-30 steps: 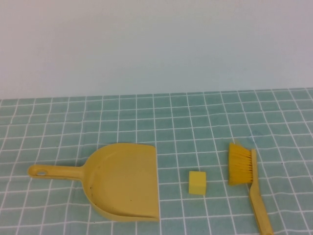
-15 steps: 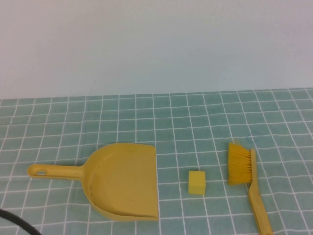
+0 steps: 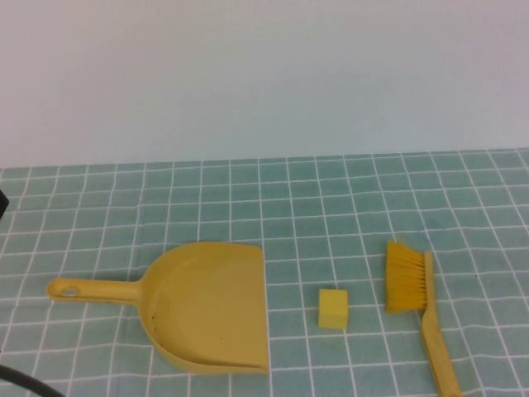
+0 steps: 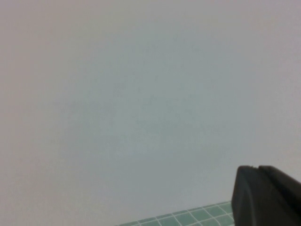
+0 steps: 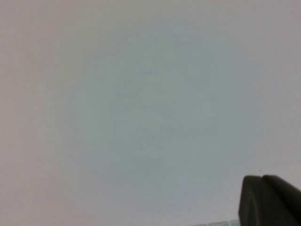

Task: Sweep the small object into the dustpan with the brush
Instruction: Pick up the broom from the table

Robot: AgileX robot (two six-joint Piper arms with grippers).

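- The left end effector (image 4: 265, 195) shows in its own wrist view, as a dark, matte, rounded shape against the plain pale wall; its fingers are pressed together and hold nothing.
- The right end effector (image 5: 269, 200) looks much the same in its wrist view: dark, blunt-tipped, closed, empty, raised toward the wall.
- The bench (image 3: 331, 198) is covered in a teal-green cloth with a white grid, slightly rippled.
- The yellow plastic dustpan with a wide flat scoop and long straight handle (image 3: 207, 302) lies flat on the bench at the left, its open edge facing right and the handle, with a hole at its end, pointing left. The smooth scoop holds nothing.
- The small pale-yellow, sponge-like cube (image 3: 333, 308) sits on the cloth between dustpan and brush, touching neither.
- The yellow hand brush with a narrow flat handle and a block of orange-yellow bristles (image 3: 417, 302) lies at the right, bristles facing the cube, handle running toward the near edge.
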